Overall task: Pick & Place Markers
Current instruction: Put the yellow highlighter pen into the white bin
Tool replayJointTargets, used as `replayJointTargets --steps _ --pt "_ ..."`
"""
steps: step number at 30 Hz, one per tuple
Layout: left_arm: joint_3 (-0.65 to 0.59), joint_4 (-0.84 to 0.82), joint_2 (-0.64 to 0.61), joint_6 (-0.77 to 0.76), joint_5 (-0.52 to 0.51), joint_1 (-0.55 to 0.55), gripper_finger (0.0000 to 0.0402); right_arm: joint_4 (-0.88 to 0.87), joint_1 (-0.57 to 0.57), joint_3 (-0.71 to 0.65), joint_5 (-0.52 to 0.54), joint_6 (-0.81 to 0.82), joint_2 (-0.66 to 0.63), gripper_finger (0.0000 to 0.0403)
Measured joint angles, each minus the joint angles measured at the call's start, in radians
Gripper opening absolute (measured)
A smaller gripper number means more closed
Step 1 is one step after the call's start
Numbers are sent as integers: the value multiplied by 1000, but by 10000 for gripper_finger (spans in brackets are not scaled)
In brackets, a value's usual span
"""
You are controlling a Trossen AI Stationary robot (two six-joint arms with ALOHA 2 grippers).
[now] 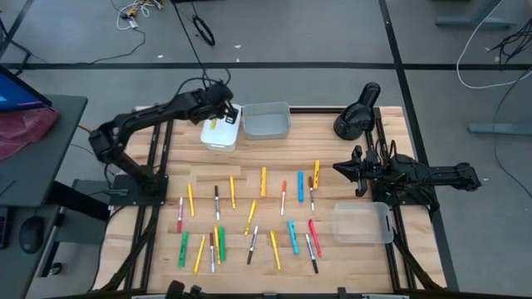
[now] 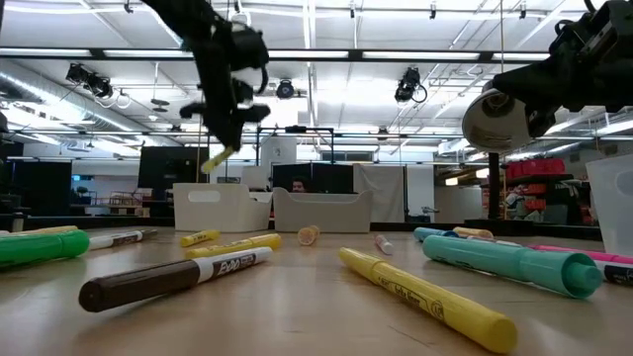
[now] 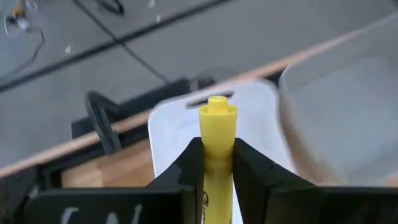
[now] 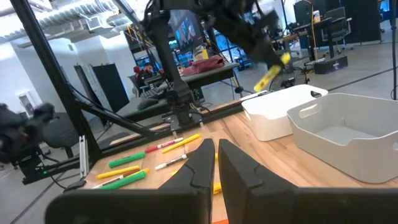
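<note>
My left gripper [image 1: 223, 112] hangs over the white bin [image 1: 220, 133] at the table's far edge, shut on a yellow marker [image 3: 217, 124]. The low view shows that marker [image 2: 218, 158] tilted in the air above the bin [image 2: 213, 206]. Many markers [image 1: 249, 216] in yellow, green, orange, light blue, red and white lie flat on the wooden table. My right gripper [image 1: 339, 169] hovers at the table's right side, beside the rightmost markers. Its fingers [image 4: 205, 162] are shut and hold nothing. My left gripper pinches the yellow marker's barrel [image 3: 217, 163] between its two fingers [image 3: 189, 165]. The marker lies along the fingers, and its capped end [image 3: 217, 109] sticks out past the fingertips. It is lifted clear, tilted, above the white bin [image 3: 174, 130].
A grey bin [image 1: 266, 120] stands right of the white one. A clear bin [image 1: 362, 223] sits at the near right. A dark round-headed object [image 1: 357, 116] stands at the far right corner. A person [image 2: 297, 185] shows in the room beyond the table.
</note>
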Motion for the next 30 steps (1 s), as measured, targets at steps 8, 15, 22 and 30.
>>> replayJointTargets --steps 8,15,22,30 --pt "-118 136 97 5 61 37 68 0 0 0 0 0 0 27" --pt "-158 147 161 3 62 43 77 0 0 0 0 0 0 27" --pt "-159 146 194 -1 87 47 83 0 0 0 0 0 0 27" --pt "-159 138 195 -25 89 48 129 0 0 0 0 0 0 27"
